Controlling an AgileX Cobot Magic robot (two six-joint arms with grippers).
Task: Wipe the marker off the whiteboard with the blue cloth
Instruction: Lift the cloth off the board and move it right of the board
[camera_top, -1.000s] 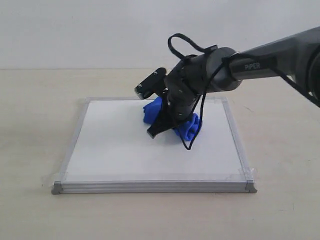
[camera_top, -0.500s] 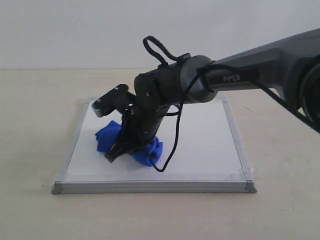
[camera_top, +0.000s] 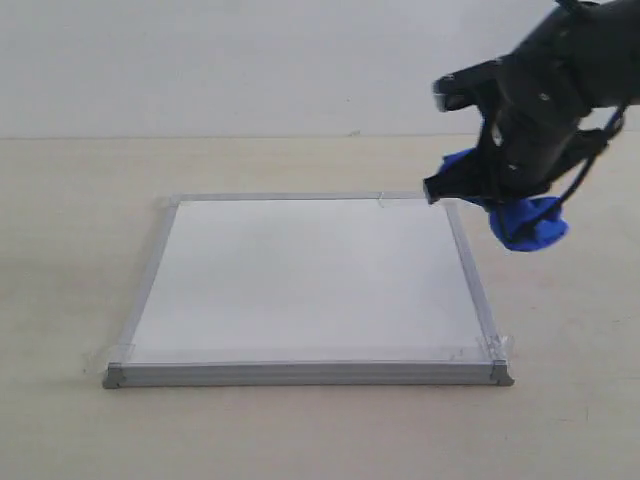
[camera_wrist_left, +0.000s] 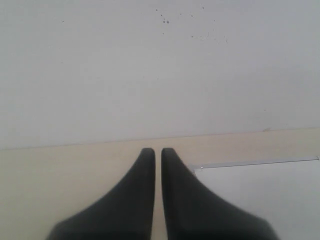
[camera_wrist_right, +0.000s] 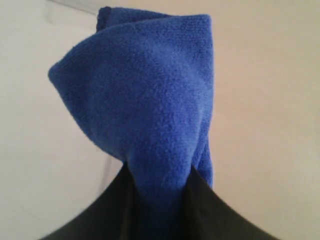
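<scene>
The whiteboard (camera_top: 310, 280) lies flat on the table, its white face bare; no red marker line shows on it. The blue cloth (camera_top: 527, 222) hangs bunched in the air past the board's far right corner, with my right gripper (camera_top: 500, 195) shut on it. In the right wrist view the blue cloth (camera_wrist_right: 150, 95) fills the space between the black fingers (camera_wrist_right: 100, 220). My left gripper (camera_wrist_left: 157, 151) does not show in the exterior view; its wrist view shows the two fingers almost touching with nothing between them, beside a corner of the whiteboard (camera_wrist_left: 260, 195).
The beige table (camera_top: 60, 250) runs all round the board, with a pale wall (camera_top: 200, 60) behind it. Clear tape (camera_top: 497, 347) holds the board's near corners. The right arm's black cable (camera_top: 590, 165) loops beside the cloth.
The right gripper has swept the cloth from the board's near left area up and off to the far right, lifting it clear of the board.
</scene>
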